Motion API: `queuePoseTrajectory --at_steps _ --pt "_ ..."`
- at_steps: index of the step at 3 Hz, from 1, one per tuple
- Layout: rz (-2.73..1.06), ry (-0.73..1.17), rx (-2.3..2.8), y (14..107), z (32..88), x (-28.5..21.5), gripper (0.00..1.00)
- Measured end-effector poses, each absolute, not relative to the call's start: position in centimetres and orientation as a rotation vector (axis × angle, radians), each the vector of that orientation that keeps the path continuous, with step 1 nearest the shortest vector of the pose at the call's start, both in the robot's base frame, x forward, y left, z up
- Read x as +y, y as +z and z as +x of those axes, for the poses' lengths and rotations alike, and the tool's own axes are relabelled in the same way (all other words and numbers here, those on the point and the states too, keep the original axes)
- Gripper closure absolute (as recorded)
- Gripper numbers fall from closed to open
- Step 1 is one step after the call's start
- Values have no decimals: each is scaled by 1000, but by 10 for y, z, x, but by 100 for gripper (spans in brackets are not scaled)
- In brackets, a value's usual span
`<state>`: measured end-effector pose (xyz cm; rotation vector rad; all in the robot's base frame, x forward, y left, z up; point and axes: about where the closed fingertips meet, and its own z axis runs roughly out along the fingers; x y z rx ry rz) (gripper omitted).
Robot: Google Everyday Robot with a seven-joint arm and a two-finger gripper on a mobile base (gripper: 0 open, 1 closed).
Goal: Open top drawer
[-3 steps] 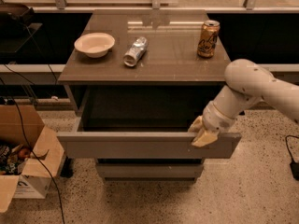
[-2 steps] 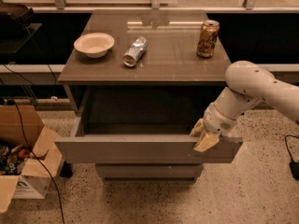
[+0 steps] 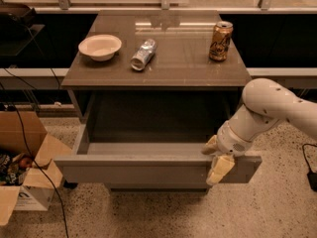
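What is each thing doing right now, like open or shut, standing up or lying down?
top drawer: open, pulled well out from the cabinet
gripper: at the right end of the drawer front, fingers straddling the panel's top edge
bowl: upright on the cabinet top, looks empty
silver can: lying on its side
gold can: standing upright
cardboard box: on the floor at left, flaps open
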<state>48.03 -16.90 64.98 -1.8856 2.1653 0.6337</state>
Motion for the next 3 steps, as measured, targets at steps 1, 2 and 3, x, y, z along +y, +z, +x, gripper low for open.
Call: queuePoseTrajectory --at_steps 1,2,3 --pt "-1719 636 2272 636 443 -160 0" --pt "-1706 635 2277 636 444 -159 0" --pt "-1624 631 2339 630 418 -155 19"
